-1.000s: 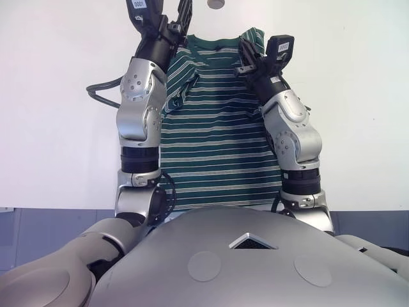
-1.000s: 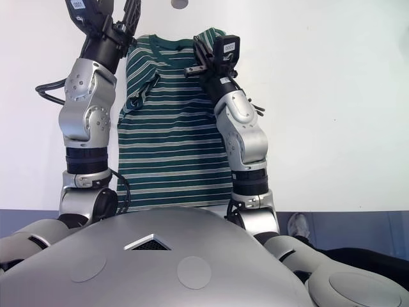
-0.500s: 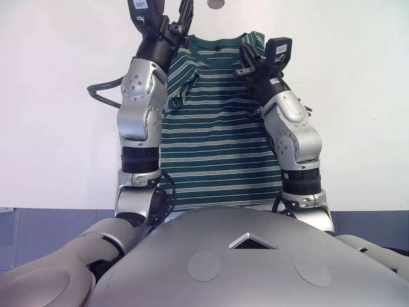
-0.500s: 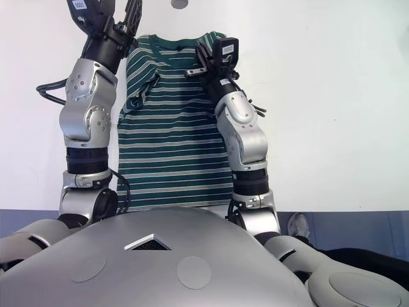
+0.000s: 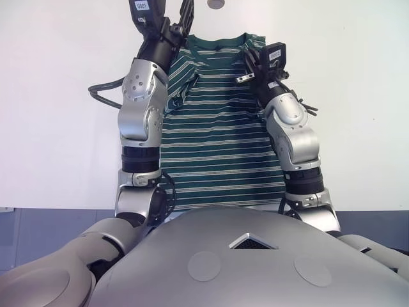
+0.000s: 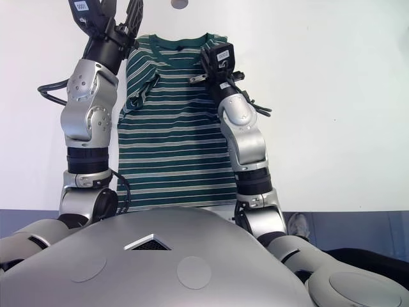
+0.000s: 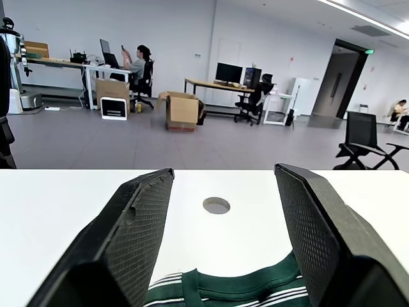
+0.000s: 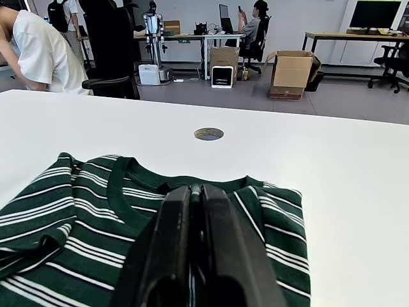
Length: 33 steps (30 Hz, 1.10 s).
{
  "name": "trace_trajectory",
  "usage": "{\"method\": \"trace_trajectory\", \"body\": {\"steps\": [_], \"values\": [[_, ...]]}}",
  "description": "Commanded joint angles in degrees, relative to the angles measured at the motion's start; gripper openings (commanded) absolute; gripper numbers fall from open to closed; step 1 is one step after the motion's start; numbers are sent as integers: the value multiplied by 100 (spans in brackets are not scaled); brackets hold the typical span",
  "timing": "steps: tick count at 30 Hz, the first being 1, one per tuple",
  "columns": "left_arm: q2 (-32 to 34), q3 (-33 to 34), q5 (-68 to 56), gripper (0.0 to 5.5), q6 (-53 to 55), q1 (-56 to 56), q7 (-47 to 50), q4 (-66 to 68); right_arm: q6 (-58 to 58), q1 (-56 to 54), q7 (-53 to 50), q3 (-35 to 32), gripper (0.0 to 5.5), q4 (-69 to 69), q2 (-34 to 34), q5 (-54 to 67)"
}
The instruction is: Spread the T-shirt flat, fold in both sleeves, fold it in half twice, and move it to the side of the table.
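Note:
The green T-shirt [image 5: 217, 141] with white stripes lies lengthwise on the white table [image 5: 358, 128], collar at the far end, both sleeves tucked in along its sides. My left gripper [image 5: 167, 9] is held open above the shirt's far left shoulder, nothing between its fingers [image 7: 137, 217]. My right gripper [image 5: 246, 64] is at the far right shoulder beside the collar [image 8: 137, 182]. It is shut, and a sliver of striped cloth shows between its tips [image 8: 195, 189].
A round hole [image 8: 209, 133] sits in the table just beyond the collar. A black cable [image 5: 102, 96] loops out on the left of my left arm. Bare tabletop spreads wide on both sides of the shirt. The table's near edge [image 5: 57, 207] runs below.
My right gripper has moved slightly down and turned, and the bunched far right shoulder of the shirt has settled lower. The left arm has stayed almost still.

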Motion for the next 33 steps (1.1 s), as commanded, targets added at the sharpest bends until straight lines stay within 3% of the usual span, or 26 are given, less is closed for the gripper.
{"method": "trace_trajectory", "body": {"steps": [1, 4, 11, 16, 27, 33], "values": [[-2, -22, 72, 291, -79, 36, 23, 15, -75, -9, 13, 8, 64, 91, -29, -78], [-4, -32, 73, 291, -81, 43, 16, 14, -118, 11, 48, 18, 132, 87, -29, -110], [7, -42, 70, 291, -80, 53, -1, -1, -388, -43, 161, -252, 132, -154, -67, 103], [34, -36, 62, 291, -54, 63, -1, -24, -182, -190, 450, -592, 132, 89, -648, 62], [27, -104, 56, 291, -7, 76, -15, -29, 478, -651, 324, -85, 132, 1519, -782, -678], [36, -94, 59, 291, -12, 107, 4, -25, 569, -506, 404, -350, 132, 1452, -1272, -805]]}}
